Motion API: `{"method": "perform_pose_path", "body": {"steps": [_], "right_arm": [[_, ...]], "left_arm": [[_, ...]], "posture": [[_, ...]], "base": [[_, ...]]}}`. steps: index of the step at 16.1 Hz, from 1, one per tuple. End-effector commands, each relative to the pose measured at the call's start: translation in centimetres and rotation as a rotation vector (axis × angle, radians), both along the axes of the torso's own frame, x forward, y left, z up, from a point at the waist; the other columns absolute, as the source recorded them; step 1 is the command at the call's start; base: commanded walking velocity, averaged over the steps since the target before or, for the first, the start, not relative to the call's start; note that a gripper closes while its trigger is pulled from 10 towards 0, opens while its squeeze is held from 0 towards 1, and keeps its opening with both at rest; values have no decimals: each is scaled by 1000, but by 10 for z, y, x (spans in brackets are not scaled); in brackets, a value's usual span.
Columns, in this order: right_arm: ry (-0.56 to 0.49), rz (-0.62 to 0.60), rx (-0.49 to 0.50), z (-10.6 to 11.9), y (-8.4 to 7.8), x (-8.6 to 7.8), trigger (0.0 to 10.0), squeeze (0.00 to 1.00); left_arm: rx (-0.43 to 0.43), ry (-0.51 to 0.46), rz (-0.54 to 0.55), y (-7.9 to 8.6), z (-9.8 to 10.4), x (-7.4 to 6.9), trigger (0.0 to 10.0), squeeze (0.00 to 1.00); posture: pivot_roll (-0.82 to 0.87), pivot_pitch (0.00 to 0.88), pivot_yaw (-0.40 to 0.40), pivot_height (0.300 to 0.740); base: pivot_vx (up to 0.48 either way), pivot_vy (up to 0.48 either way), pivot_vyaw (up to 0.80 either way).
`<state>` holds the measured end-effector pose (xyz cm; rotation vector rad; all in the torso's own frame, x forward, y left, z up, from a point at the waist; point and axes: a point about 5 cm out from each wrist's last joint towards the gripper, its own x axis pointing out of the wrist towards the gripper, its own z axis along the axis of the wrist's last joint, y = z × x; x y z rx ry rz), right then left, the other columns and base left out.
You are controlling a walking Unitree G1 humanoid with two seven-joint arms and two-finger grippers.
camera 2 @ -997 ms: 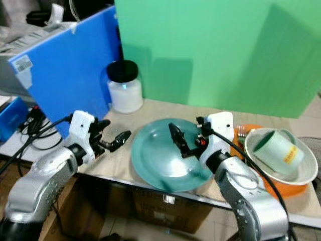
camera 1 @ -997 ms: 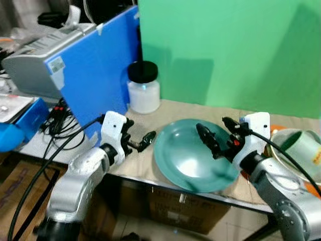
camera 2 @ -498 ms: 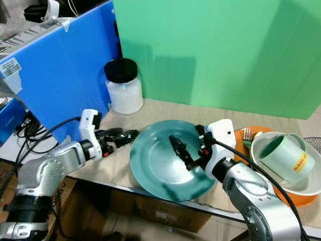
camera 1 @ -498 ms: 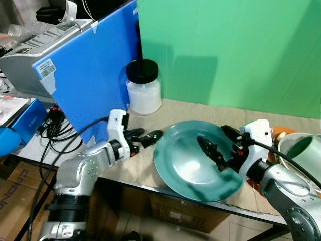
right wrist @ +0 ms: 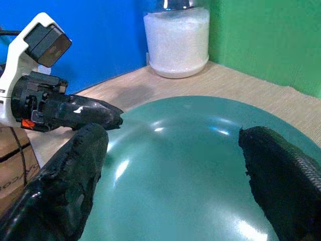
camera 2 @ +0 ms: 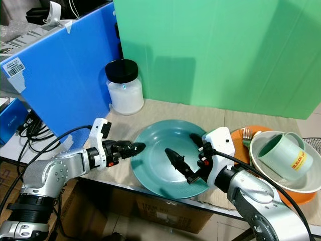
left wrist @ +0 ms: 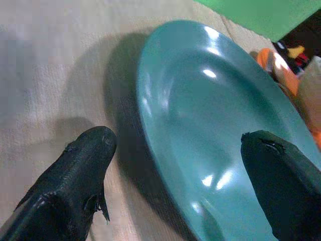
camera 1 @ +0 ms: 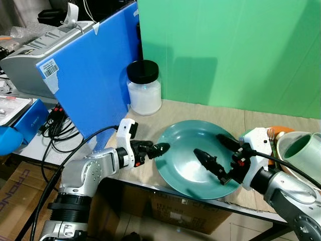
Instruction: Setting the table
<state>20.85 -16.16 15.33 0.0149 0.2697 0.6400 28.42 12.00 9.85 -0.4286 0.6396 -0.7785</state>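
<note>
Teal plate (camera 1: 193,153) lies flat on the beige table (camera 1: 190,111), close to the front edge, about midway along it.

Left gripper (camera 1: 156,148) at the plate's left rim, fingers spread wide. In the left wrist view one finger (left wrist: 75,170) is on the cloth outside the rim and the other (left wrist: 281,175) hangs over the plate's inside, so the rim lies between them. Contact with the plate cannot be told.

Right gripper (camera 1: 215,155) is over the plate's right half, fingers spread wide, nothing between them; its fingertips (right wrist: 75,165) hover above the dish.

Orange plate (camera 2: 301,193) at the right end of the table, white bowl (camera 2: 273,165) on it, pale green mug (camera 2: 283,153) tipped on its side in the bowl. Fork (camera 2: 247,135) beside the bowl.

White jar (camera 1: 144,88) with black lid stands at the back left, against the blue board (camera 1: 95,70) and green backdrop (camera 1: 230,50).
</note>
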Motion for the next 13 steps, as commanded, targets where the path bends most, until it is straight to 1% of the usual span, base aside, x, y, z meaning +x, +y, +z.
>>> {"method": "perform_pose_path", "body": {"steps": [1,3,4,5,6,7,9,10,11,13], "right_arm": [[-14,35,10,4,4,-2,10000,1000],[-8,61,6,3,5,-3,10000,1000],[-6,68,7,3,6,-4,10000,1000],[-5,73,8,3,7,-5,10000,1000],[-4,75,8,3,7,-5,10000,1000],[-2,81,8,2,8,-6,10000,1000],[-1,89,8,2,9,-7,10000,1000],[1,98,10,2,9,-8,10000,1000],[6,113,11,2,10,-9,10000,1000],[31,168,9,1,12,-15,10000,1000]], "left_arm": [[-12,-11,-43,-4,8,1,10000,0],[-10,28,-75,-8,5,-1,10000,0],[-24,34,-76,-11,6,-1,9647,0],[-56,44,-66,-13,9,1,8980,0],[-64,46,-64,-13,10,2,8627,0],[-62,50,-66,-14,10,4,7765,0],[-45,73,-53,-14,6,6,3373,0],[-39,87,-39,-12,4,7,1529,0],[-28,97,-33,-11,2,7,0,0],[-9,122,-18,-10,-3,6,0,0]], "posture": [[57,0,69,740],[58,0,69,740],[58,0,69,740],[58,0,69,740],[57,0,70,740],[56,0,71,740],[55,0,72,740],[54,0,73,740],[54,0,73,740],[54,0,73,740]], "base": [[0,0,0],[0,0,0],[0,0,0],[0,0,0],[0,0,0],[0,0,0],[0,0,0],[0,0,0],[0,0,0],[0,0,0]]}}
